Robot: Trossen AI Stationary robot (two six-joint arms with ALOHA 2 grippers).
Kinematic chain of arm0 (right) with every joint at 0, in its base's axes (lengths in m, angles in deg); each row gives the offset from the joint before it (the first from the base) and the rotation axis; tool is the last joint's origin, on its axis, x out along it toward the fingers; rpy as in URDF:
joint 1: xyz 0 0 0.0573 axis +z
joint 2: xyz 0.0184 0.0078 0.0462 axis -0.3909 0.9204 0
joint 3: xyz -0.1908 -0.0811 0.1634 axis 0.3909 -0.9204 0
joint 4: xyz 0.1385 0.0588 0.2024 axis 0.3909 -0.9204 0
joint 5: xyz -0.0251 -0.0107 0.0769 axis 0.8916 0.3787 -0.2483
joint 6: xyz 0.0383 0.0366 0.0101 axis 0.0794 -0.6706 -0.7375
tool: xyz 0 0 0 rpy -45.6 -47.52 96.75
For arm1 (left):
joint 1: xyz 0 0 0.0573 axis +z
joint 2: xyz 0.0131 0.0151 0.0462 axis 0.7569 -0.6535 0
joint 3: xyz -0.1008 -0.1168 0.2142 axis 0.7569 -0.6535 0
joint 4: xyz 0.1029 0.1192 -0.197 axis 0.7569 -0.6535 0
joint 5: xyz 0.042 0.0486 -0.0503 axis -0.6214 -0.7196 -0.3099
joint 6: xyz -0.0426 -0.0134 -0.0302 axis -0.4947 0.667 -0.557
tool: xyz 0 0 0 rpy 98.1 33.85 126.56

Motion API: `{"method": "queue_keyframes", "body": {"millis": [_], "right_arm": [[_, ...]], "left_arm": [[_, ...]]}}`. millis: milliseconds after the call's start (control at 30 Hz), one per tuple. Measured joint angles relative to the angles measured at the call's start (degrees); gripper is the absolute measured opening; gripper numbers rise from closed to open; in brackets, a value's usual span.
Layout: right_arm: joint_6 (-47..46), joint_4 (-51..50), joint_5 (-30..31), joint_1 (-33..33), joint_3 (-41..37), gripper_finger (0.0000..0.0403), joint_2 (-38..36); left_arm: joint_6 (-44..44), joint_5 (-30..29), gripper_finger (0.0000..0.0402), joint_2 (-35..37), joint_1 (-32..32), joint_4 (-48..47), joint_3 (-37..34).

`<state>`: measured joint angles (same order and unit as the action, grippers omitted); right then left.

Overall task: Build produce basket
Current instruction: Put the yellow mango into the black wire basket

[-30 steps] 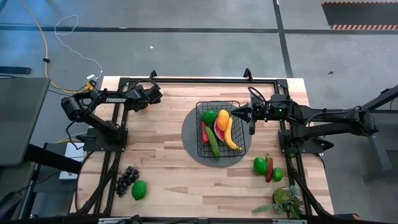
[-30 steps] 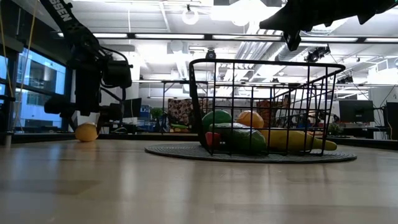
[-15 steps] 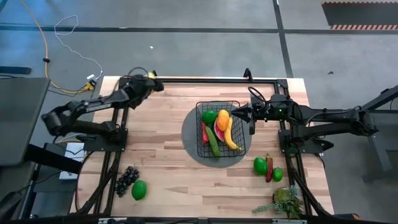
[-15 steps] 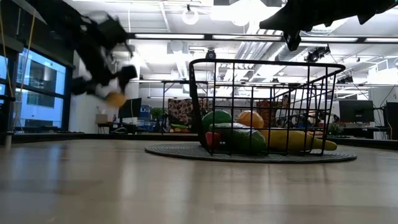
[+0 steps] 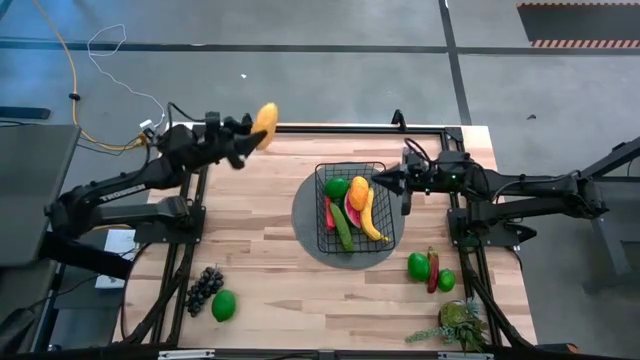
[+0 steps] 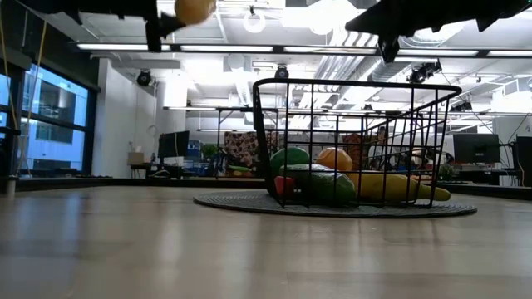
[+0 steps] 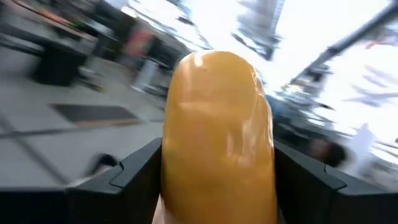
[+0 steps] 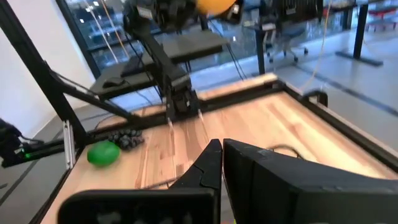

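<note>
The left claw [image 5: 258, 128] is clamped on a yellow-orange fruit [image 5: 266, 118] — smooth, rounded, oblong, seen close in its wrist view [image 7: 217, 134] with a dark finger [image 7: 134, 171] pressed to each flank. It looks like a light, hollow toy with a hard, slick skin; such a thing would be apt to squirt out of a pinch taken near an end, so the hold across its widest part, as here, seems the sound one. A drop probably would not hurt it, though it could well roll away.

The claw holds it high above the table — in the low view the fruit [image 6: 194, 9] sits at the top edge, well above the basket rim. The basket [image 5: 381, 168] lies well apart from this claw, toward the right arm, on a round mat [image 5: 305, 215]. It already holds a banana [image 5: 372, 222], a cucumber [image 5: 342, 228] and other pieces.

The right claw [image 5: 388, 182] hangs just beside the basket's rim, fingers pressed together on nothing.
</note>
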<state>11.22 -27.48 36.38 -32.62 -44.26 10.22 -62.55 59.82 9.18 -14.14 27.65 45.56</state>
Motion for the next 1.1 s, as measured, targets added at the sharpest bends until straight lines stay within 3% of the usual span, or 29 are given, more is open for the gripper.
{"method": "queue_keyframes", "body": {"millis": [133, 300, 433, 567, 700, 867, 1100], "right_arm": [[0.1, 3.8, 0.0, 0.0, 0.0, 0.0000, 0.0], [0.1, 6.0, -0.1, 0.0, 0.0, 0.0000, 0.0], [0.0, 7.4, -0.5, 0.0, 0.0, 0.0000, 0.0], [-1.3, 9.9, -0.8, 0.0, 0.0, 0.0000, 0.0], [-1.4, 10.7, -3.4, 0.0, 0.0, 0.0000, 0.0], [-1.2, 9.3, -8.2, 0.7, 0.0, 0.0000, 0.5], [1.6, 9.6, -8.2, 1.9, 0.0, 0.0000, 2.6]], "left_arm": [[-1.3, 5.7, 0.0246, 1.8, -4.9, 0.0, 0.0], [1.4, 5.3, 0.0246, 1.7, -13.8, -0.3, 0.0], [9.1, 1.1, 0.0246, -0.2, -21.7, -1.3, 0.0], [25.5, -3.7, 0.0246, -1.6, -27.3, -3.6, 0.0], [37.9, -9.3, 0.0246, -1.6, -29.3, -3.9, 0.5], [35.9, -11.4, 0.0246, -1.6, -29.4, -5.1, 2.4], [36.7, -9.5, 0.0246, -1.6, -29.4, -9.9, 2.4]]}}
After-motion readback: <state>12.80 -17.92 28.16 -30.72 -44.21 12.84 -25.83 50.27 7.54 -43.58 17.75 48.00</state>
